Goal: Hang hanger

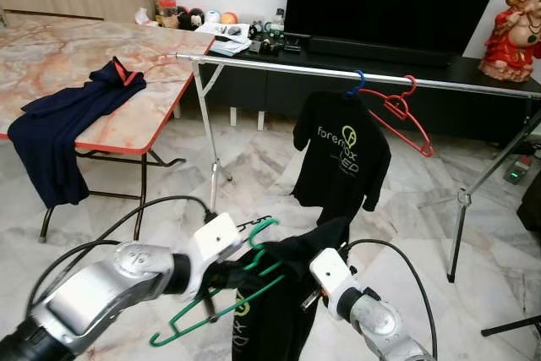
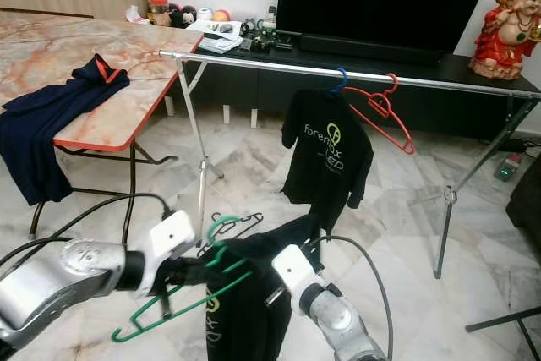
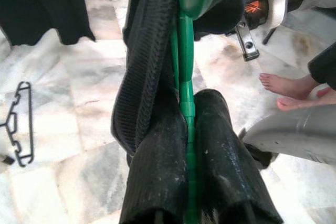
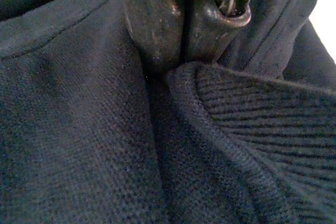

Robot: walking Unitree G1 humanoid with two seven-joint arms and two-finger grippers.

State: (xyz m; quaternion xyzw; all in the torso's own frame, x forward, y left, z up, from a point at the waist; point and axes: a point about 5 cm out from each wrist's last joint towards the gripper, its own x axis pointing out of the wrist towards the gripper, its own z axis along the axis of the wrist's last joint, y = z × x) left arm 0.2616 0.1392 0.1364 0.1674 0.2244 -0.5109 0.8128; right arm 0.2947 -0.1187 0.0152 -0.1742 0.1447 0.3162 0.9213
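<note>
My left gripper point(image 1: 252, 275) is shut on the neck of a green hanger point(image 1: 211, 306), low in front of me. In the left wrist view its fingers point(image 3: 157, 171) clamp the green hanger point(image 3: 185, 93) with the collar of a black shirt point(image 3: 147, 66) beside it. The black shirt point(image 1: 270, 314) droops from the hanger. My right gripper point(image 1: 308, 259) is shut on the shirt's fabric point(image 4: 79, 129) near the ribbed collar. Ahead stands a silver clothes rail point(image 1: 279, 65) bearing another black printed shirt point(image 1: 338, 158) on a blue hook and a bare red hanger point(image 1: 404, 114).
A marble-topped folding table point(image 1: 127, 124) at the left carries a dark blue garment point(image 1: 76, 116). A black hanger point(image 3: 18, 124) lies on the tiled floor. A person's bare feet point(image 3: 283, 85) stand close by. A TV console point(image 1: 380, 48) sits behind the rail.
</note>
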